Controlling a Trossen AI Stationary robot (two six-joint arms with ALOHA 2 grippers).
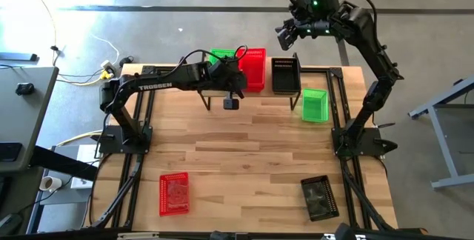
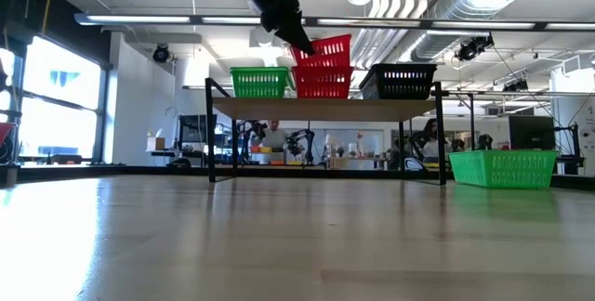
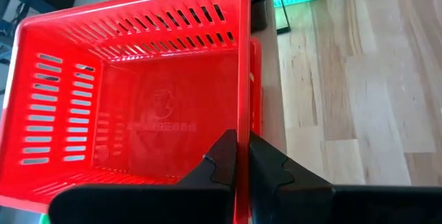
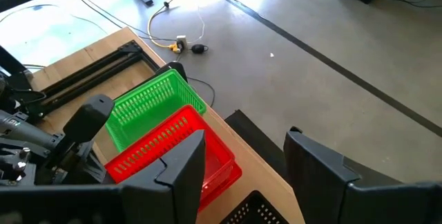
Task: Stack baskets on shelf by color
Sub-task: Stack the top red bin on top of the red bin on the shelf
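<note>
On the shelf (image 2: pixel 325 108), from left to right, stand a green basket (image 2: pixel 259 82), a red stack (image 2: pixel 323 83) and a black basket (image 2: pixel 398 81). The left gripper (image 3: pixel 241 160) is clamped on the rim of the upper red basket (image 3: pixel 138 92), which sits tilted and only partly nested. The right gripper (image 4: pixel 245 165) hangs above the shelf's far side, fingers apart, empty. Remaining on the bench (image 1: pixel 244 158): one red basket (image 1: pixel 174 194), one black basket (image 1: pixel 319 198), one green basket (image 1: pixel 315 105). Judgement: roughly half complete.
</note>
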